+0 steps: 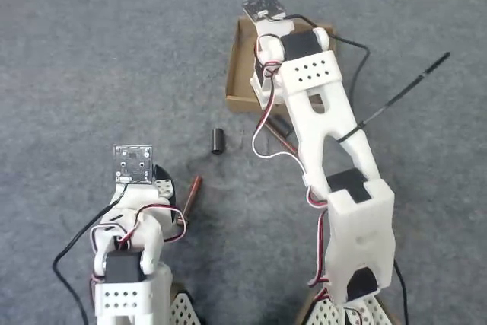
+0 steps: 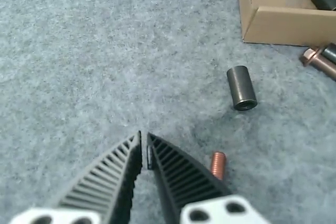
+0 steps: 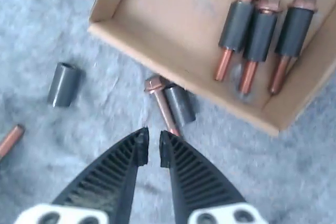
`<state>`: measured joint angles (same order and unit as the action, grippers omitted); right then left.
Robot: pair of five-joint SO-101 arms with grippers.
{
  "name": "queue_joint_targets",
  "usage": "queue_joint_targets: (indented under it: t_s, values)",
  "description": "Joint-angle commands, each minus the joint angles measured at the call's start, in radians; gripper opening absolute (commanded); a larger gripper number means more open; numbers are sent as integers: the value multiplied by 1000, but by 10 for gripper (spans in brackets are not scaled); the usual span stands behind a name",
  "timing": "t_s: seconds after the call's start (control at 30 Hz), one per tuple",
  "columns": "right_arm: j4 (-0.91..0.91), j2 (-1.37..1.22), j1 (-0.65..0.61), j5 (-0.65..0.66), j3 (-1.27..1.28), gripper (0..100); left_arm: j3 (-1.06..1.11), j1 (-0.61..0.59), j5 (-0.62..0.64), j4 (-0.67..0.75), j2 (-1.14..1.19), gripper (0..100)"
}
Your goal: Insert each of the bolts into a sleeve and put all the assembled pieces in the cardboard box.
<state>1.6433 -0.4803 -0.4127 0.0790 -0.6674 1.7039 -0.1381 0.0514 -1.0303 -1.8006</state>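
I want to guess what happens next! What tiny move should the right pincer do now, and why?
Probably the right pincer should open wider and drop onto the loose bolt just ahead of its tips. That bolt lies beside a sleeve, not inside it, outside the cardboard box, where three assembled pieces already lie.

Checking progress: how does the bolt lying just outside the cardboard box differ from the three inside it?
The outside bolt is bare, a loose sleeve lying beside it; the boxed bolts are each sleeved. It lies on the carpet, they in the cardboard box. All are copper-coloured.
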Motion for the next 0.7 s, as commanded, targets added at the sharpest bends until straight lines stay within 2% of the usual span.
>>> queue_joint_targets:
  t_s: [0.0, 0.17, 0.33, 0.43, 0.53, 0.67]
  values:
    - [10, 173, -35, 15, 110, 7, -18, -5, -11, 8, -2, 12]
    - [-44, 349, -101, 12, 361, 7, -18, -5, -11, 8, -2, 12]
    - [-120, 421, -104, 17, 516, 9, -18, -5, -11, 6, -2, 12]
    - [-147, 421, -88, 120, 569, 13, -18, -5, -11, 5, -2, 12]
    - [-197, 421, -71, 235, 623, 76, -18, -5, -11, 6, -2, 12]
    - [-297, 420, -44, 253, 704, 176, -18, -5, -11, 5, -2, 12]
